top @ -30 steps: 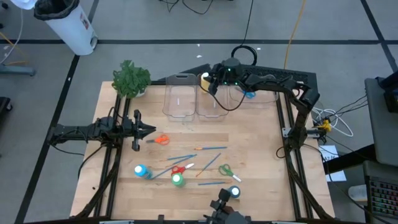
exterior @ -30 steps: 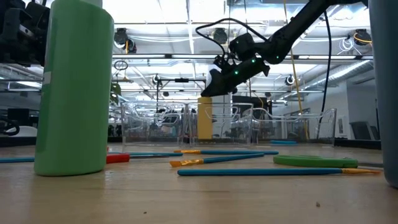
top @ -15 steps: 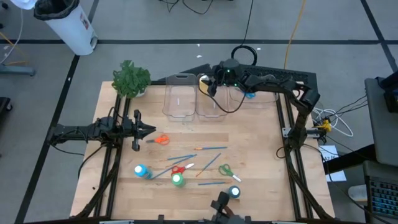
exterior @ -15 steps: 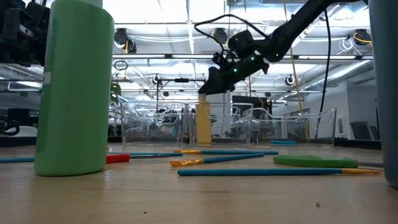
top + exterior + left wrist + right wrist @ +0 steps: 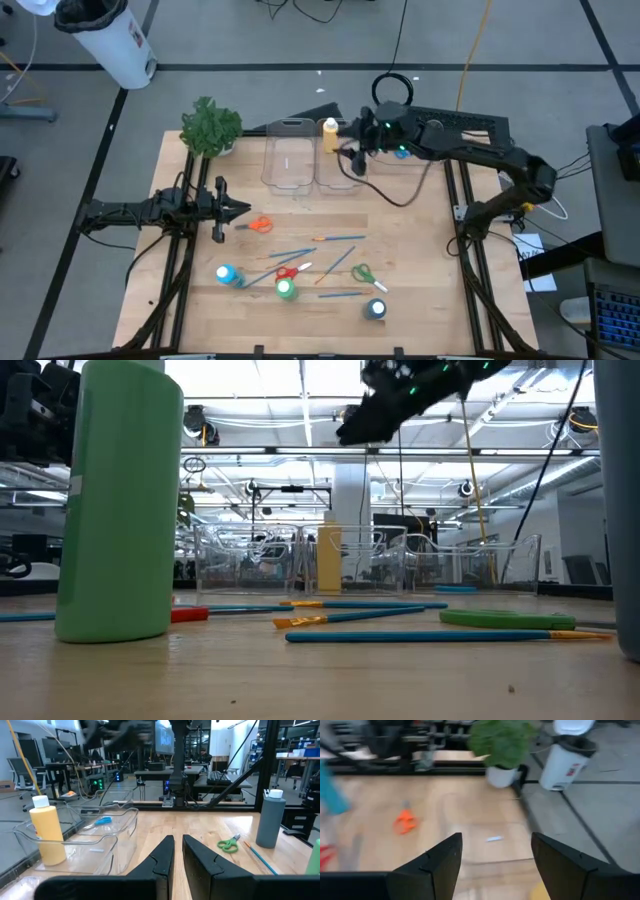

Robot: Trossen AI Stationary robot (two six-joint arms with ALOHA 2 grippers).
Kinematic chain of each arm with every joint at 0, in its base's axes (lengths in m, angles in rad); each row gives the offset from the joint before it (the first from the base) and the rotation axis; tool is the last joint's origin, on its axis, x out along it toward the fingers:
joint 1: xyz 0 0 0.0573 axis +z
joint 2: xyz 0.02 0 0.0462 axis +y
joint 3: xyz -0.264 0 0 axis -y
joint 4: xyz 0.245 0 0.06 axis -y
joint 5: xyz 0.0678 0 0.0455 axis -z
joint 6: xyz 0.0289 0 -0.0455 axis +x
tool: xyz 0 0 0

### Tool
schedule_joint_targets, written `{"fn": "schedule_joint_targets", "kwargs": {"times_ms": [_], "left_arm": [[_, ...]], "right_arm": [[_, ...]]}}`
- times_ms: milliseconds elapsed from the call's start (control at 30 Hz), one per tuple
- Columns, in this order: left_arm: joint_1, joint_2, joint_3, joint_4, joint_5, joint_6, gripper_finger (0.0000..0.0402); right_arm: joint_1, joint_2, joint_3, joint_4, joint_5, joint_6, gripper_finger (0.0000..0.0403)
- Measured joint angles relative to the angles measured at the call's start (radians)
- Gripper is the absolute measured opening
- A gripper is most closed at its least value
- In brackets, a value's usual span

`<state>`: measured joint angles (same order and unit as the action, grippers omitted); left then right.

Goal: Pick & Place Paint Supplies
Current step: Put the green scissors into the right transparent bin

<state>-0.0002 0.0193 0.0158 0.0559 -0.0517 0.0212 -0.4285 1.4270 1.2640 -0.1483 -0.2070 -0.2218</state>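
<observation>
A yellow paint bottle (image 5: 329,134) stands upright on its base in the middle clear bin (image 5: 340,172) at the table's far edge. My right gripper (image 5: 350,152) hangs open high above that bin, holding nothing (image 5: 495,865). My left gripper (image 5: 240,210) waits shut at the left, beside the orange scissors (image 5: 258,225). Lying on the wood nearer the front are blue brushes (image 5: 340,238), red scissors (image 5: 288,271) and green scissors (image 5: 362,273). Standing there are a blue bottle (image 5: 227,274), a green bottle (image 5: 286,289) and a dark bottle (image 5: 376,309).
Three clear bins stand side by side at the far edge; the right bin (image 5: 405,165) holds blue scissors (image 5: 401,152), the left bin (image 5: 285,160) shows nothing inside. A leafy plant (image 5: 210,125) stands at the far left corner. Bare wood (image 5: 400,230) lies between the bins and the supplies.
My right gripper has come off the yellow bottle's top, risen well above the bins and shifted toward the table's front. The bottle stays upright in the bin.
</observation>
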Motion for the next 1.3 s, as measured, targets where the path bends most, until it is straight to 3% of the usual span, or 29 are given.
{"fn": "schedule_joint_targets", "kwargs": {"times_ms": [167, 433, 633, 867, 967, 1133, 1300], "left_arm": [[0.000, 0.000, 0.000, 0.000, 0.000, 0.000, 0.0047], [0.000, 0.000, 0.000, 0.000, 0.000, 0.000, 0.0047], [0.000, 0.000, 0.000, 0.000, 0.000, 0.000, 0.0047], [0.000, 0.000, 0.000, 0.000, 0.000, 0.000, 0.0047], [0.000, 0.000, 0.000, 0.000, 0.000, 0.000, 0.0047], [0.000, 0.000, 0.000, 0.000, 0.000, 0.000, 0.0047], [0.000, 0.000, 0.000, 0.000, 0.000, 0.000, 0.0047]], "right_arm": [[0.107, -0.110, -0.007, -0.180, -0.003, 0.053, 0.0228], [0.318, -0.201, -0.204, -0.202, -0.004, 0.109, 0.0222], [0.469, -0.200, -0.425, -0.036, 0.004, 0.161, 0.0222], [0.613, -0.195, -0.634, 0.096, 0.204, 0.134, 0.0222], [0.651, -0.187, -0.724, 0.256, 0.270, 0.188, 0.0222], [0.694, -0.110, -0.817, 0.577, 0.257, 0.210, 0.0221], [0.705, 0.005, -0.811, 0.615, 0.188, 0.239, 0.0221]]}}
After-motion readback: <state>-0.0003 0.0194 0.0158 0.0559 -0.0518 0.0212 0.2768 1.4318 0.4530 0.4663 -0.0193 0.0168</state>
